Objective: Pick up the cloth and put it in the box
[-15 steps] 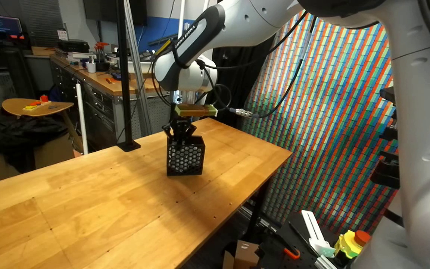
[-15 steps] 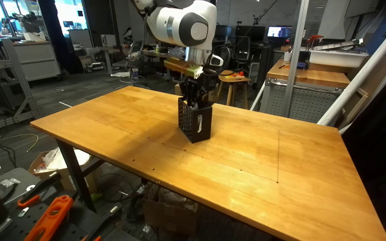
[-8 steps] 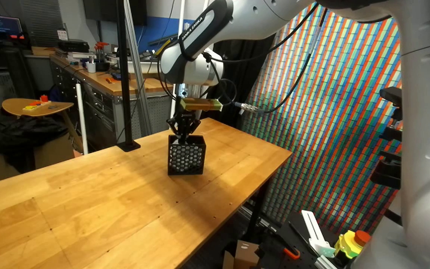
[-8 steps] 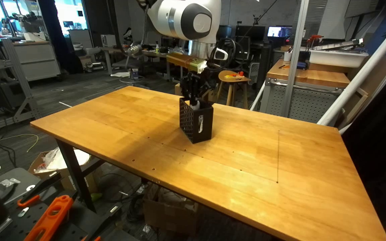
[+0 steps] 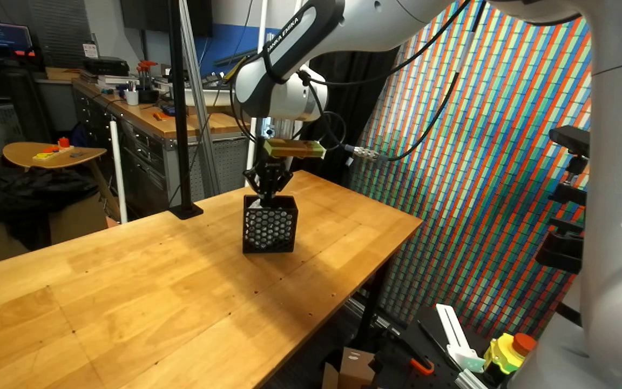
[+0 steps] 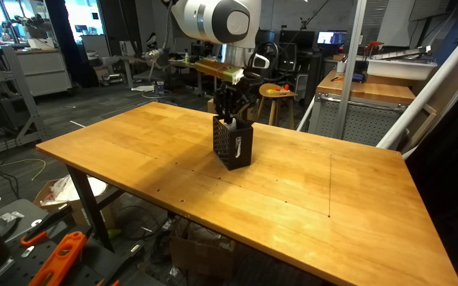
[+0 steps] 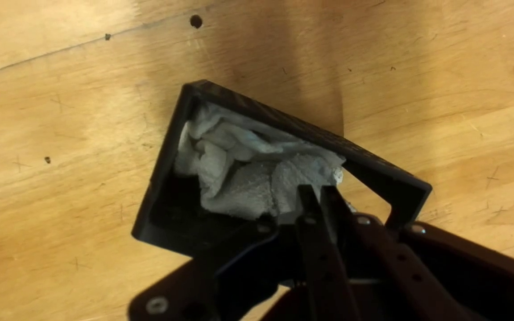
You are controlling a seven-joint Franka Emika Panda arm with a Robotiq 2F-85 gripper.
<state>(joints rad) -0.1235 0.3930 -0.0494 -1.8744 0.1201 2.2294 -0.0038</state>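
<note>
Where the cloth (image 7: 248, 191) lies: inside the black box (image 7: 167, 151), bunched and creased — in the wrist view it fills the mouth from ten o'clock round to one, twelve being the top of the view, with dark interior showing at nine.
How the gripper (image 7: 317, 189) stands: jaws drawn nearly together, a thin slit between the fingertips (image 7: 307, 198); the cloth lies beneath them, and whether they touch it I cannot tell.
Gripper's pose: pointing down over the box in both exterior views, its tips near rim height; in the wrist view it covers the five o'clock side of the box.
Pale glimpses: in an exterior view, whitish fabric behind the holes of the perforated side (image 5: 269, 229); in an exterior view, a pale tip at the mouth beside the fingertips, and white in the gap of the slotted wall (image 6: 245, 155).
Wooden table (image 5: 127, 292): carries the box upright.
Yellow block (image 5: 292, 148): mounted above the gripper — towards twelve o'clock from the box.
Around the box: in an exterior view, a black post (image 5: 180, 108) at nine o'clock, its foot on the table's edge; a patterned sheet (image 5: 467, 216) at three; a red button (image 5: 524, 343) on a yellow housing (image 5: 499, 350) at four.
Past the table: in an exterior view, a stool (image 6: 268, 86) between one and two o'clock from the box; an orange tool (image 6: 57, 263) at eight.
</note>
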